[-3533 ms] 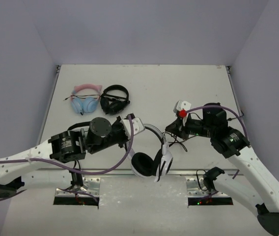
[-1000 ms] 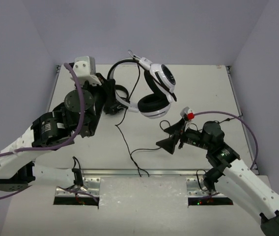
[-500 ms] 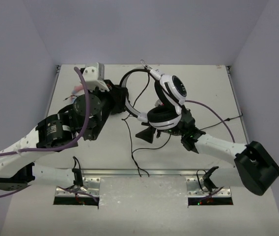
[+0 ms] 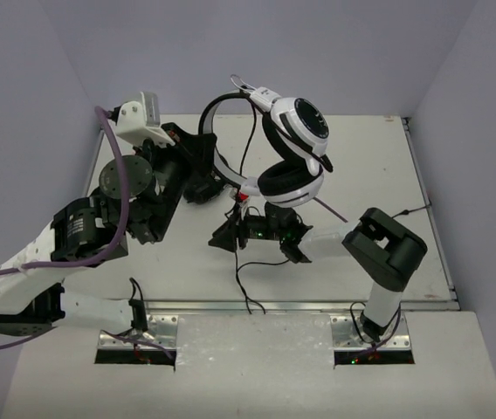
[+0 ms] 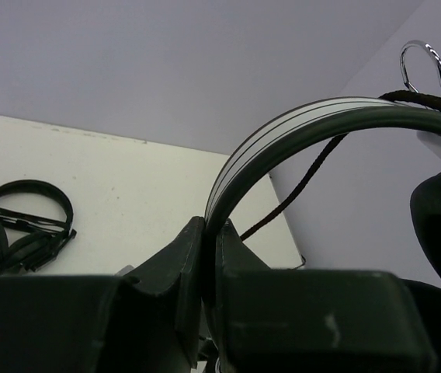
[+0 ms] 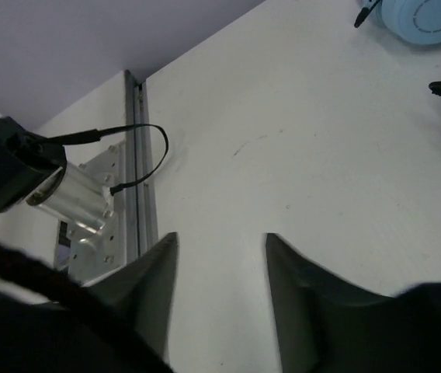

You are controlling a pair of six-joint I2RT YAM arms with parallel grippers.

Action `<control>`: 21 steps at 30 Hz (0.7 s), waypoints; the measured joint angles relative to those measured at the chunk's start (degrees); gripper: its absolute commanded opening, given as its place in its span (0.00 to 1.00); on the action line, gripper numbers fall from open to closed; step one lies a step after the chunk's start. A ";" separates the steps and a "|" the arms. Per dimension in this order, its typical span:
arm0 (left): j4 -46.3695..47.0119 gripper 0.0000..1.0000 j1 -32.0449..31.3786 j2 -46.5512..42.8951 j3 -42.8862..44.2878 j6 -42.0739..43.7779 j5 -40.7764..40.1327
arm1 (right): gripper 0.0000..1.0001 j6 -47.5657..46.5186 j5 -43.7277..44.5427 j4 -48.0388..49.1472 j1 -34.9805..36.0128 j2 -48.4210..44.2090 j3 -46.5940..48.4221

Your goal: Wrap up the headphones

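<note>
My left gripper [image 4: 200, 166] is shut on the white-and-black headband [image 4: 219, 157] of the headphones and holds them up above the table. The white ear cup [image 4: 302, 122] and black cushion [image 4: 285, 185] hang to its right. In the left wrist view the headband [image 5: 283, 136] rises from between the closed fingers [image 5: 189, 249]. The thin black cable [image 4: 237, 271] drops to the table and trails toward the near edge. My right gripper [image 4: 224, 237] is open and empty, low over the table under the headphones. In the right wrist view [image 6: 217, 264] only bare table lies between its fingers.
The all-black headphones [image 5: 19, 225] lie on the table at the back left. A blue ear cup [image 6: 422, 15] of the cat-ear pair shows at the top of the right wrist view. The metal rail and arm mount [image 6: 88, 202] run along the near edge.
My left arm has raised the headphones high above the table. My right arm has reached far to the left, its gripper now under them near the hanging cable.
</note>
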 measured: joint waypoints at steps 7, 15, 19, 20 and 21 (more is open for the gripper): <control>8.98 0.00 -0.22 -0.35 -2.32 8.83 -12.76 | 0.01 5.51 2.14 12.94 0.85 -0.04 -10.19; 29.31 0.00 10.16 0.92 -11.13 23.65 -22.08 | 0.01 4.11 10.23 10.19 9.68 -17.81 -22.38; 29.99 0.00 16.33 5.77 -8.26 23.61 -22.10 | 0.01 -1.57 16.55 -0.87 19.78 -27.98 -19.41; 29.97 0.00 17.81 7.23 -7.26 23.71 -21.92 | 0.01 -2.86 18.49 -4.07 21.94 -30.10 -18.82; 29.49 0.01 19.23 8.72 -6.01 23.67 -21.42 | 0.01 -4.02 20.33 -7.13 23.74 -31.93 -18.25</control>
